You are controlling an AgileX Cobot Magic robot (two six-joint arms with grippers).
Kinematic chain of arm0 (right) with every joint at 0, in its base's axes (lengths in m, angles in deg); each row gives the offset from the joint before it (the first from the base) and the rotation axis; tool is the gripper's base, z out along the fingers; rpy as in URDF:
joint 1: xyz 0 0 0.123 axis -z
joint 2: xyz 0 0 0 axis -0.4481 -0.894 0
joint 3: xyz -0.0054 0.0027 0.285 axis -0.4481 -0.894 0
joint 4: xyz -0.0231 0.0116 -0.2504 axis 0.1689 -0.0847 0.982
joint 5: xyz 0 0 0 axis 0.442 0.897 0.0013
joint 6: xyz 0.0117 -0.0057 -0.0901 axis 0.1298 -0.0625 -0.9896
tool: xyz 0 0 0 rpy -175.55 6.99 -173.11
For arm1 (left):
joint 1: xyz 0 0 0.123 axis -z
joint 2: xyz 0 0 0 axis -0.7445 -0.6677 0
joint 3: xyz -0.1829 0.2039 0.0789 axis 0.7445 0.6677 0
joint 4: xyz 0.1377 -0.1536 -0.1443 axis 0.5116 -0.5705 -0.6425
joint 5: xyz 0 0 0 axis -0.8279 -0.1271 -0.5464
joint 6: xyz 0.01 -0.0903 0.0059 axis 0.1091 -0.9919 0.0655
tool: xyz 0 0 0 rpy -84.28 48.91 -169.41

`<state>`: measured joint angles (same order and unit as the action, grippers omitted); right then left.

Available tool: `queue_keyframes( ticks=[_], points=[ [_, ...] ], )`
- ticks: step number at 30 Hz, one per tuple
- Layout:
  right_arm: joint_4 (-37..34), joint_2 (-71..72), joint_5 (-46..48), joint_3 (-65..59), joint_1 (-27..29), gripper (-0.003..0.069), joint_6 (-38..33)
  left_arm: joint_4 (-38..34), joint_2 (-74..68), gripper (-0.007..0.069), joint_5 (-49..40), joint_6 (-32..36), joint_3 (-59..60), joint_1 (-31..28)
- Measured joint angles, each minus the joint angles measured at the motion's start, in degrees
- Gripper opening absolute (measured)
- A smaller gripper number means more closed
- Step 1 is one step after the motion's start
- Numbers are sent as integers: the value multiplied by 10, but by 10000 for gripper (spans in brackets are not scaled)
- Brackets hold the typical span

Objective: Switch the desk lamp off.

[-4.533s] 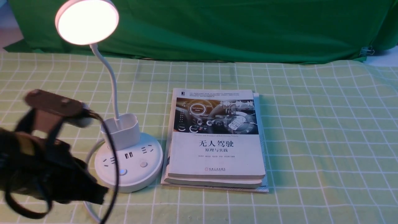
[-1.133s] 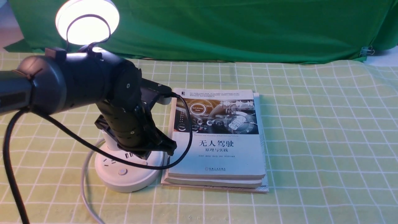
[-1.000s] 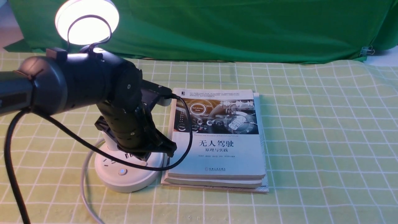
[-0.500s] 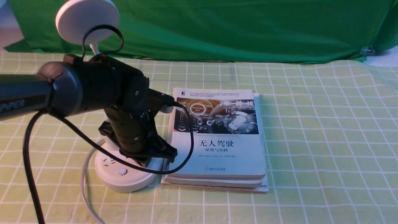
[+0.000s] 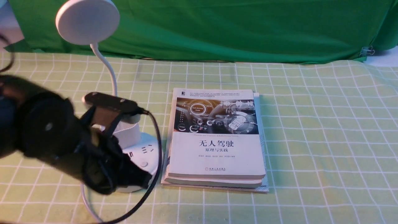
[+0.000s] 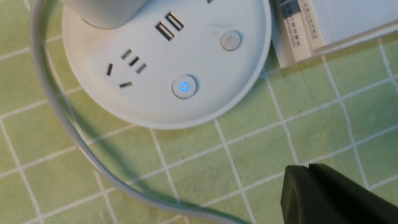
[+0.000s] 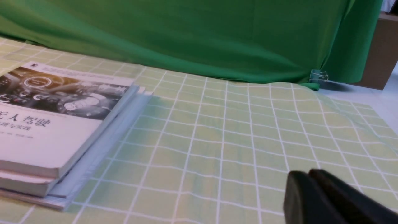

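Pale green tablecloth [image 5: 311, 124] with a white grid, spread flat. Behind it, a dark green cloth backdrop [image 5: 233, 28] in loose folds, with a metal clip [image 5: 367, 50] at its right corner. Beyond that corner, a brown furniture panel [image 7: 384, 53]. Soft, even light, no hard shadows.

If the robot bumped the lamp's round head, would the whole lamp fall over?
Probably not. This desk lamp has a thin, curved neck that would likely just bend. Its wide, flat base should keep it steady, though a hard shove might slide it.
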<state>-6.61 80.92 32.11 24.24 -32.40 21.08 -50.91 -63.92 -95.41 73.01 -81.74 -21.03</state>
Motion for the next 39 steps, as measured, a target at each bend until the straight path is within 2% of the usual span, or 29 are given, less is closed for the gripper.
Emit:
queue_keyframes(
  ticks=[8, 16, 23, 28, 29, 31, 32, 34, 35, 39],
  points=[
    [0, 0, 0, 0, 0, 29, 0, -10, 215, -1, 208, -2, 195, 0],
    [0, 0, 0, 0, 0, 29, 0, 46, 350, -1, 236, -2, 260, 0],
    [0, 0, -1, 0, 0, 29, 1, 80, 368, -1, 250, 15, 262, 0],
    [0, 0, -1, 0, 0, 29, 1, 106, 395, -1, 317, 15, 282, -10],
    [0, 0, -1, 0, 0, 29, 1, 99, 433, -1, 361, 17, 301, -39],
    [0, 0, -1, 0, 0, 29, 1, 83, 466, -1, 385, 32, 318, -65],
    [0, 0, -1, 0, 0, 29, 1, 58, 512, -1, 408, 55, 338, -106],
    [0, 0, -1, 0, 0, 29, 1, 46, 545, -1, 408, 67, 351, -137],
    [0, 0, -1, 0, 0, 29, 1, 37, 586, -1, 408, 80, 372, -185],
    [0, 0, -1, 0, -1, 29, 1, 17, 667, -1, 379, 89, 413, -278]
  ],
)
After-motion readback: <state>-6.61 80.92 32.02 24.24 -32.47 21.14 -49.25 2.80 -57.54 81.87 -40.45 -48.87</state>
